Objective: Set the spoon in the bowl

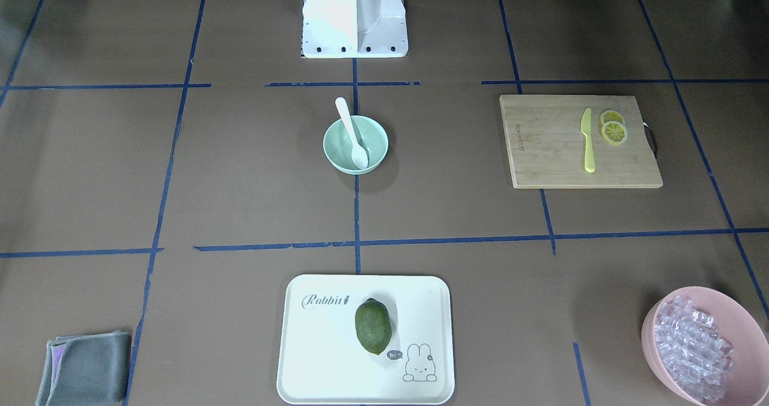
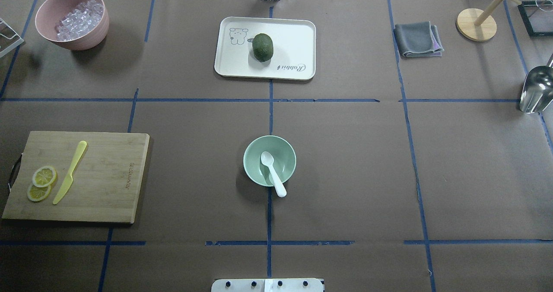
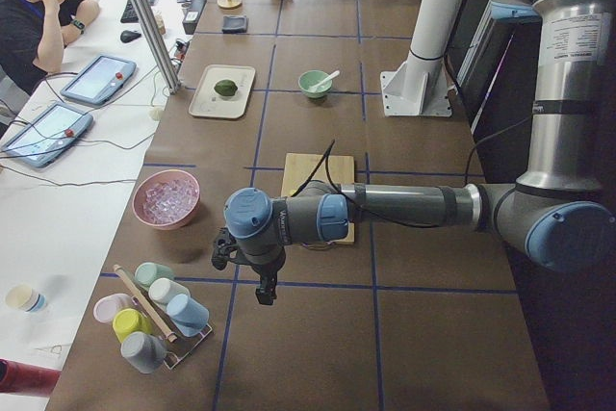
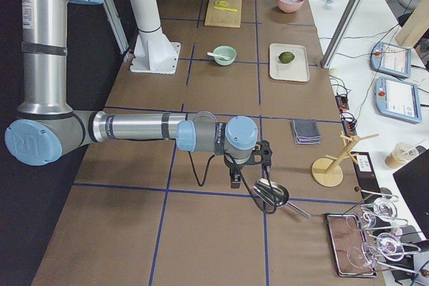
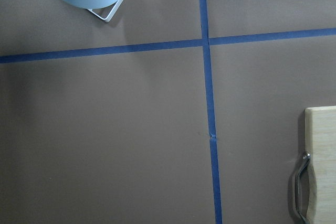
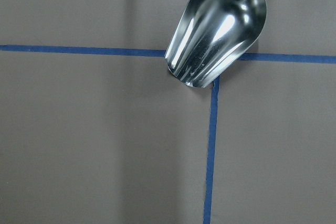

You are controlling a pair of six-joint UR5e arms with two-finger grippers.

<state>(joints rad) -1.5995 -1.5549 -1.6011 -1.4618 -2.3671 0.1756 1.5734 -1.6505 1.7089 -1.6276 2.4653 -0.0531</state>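
Spoon: in bowl, handle over rim.
Left gripper: well apart from spoon; open.
Right gripper: also well apart from it, open.

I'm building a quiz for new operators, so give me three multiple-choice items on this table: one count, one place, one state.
1. How many lemon slices lie beside the yellow knife on the cutting board? A one; B two; C four.
2. Where is the scoop of the spoon? A on the cutting board; B under the yellow knife; C inside the mint-green bowl.
3. How does the spoon's handle sit? A leaning on the bowl's rim and sticking out past it; B wholly inside the bowl; C standing upright.

Answers: 1 B, two slices show next to the knife. 2 C, the scoop lies down inside the bowl. 3 A, the handle crosses the rim on the robot's side.
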